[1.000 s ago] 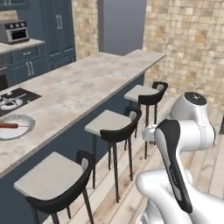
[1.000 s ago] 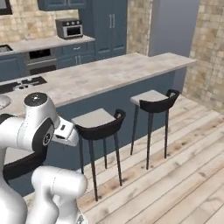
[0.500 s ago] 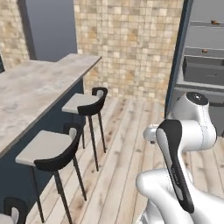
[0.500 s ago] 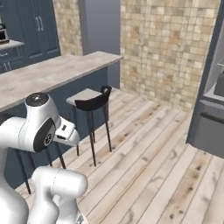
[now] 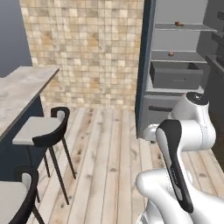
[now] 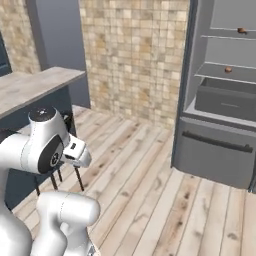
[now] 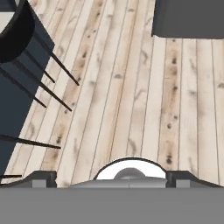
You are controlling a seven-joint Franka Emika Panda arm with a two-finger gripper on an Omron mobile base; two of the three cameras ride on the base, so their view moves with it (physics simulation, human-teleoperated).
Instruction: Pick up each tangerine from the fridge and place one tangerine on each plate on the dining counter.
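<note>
Shelf items (image 6: 228, 69) too small, fridge (image 6: 220, 105) cropped

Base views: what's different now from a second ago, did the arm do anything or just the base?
The base turned, so both views swung from the kitchen side of the dining counter round to the open fridge, where two small items sit on its shelves. Nothing was picked up or let go. The arm kept its folded pose, and the gripper stayed open and empty over the floor.
</note>
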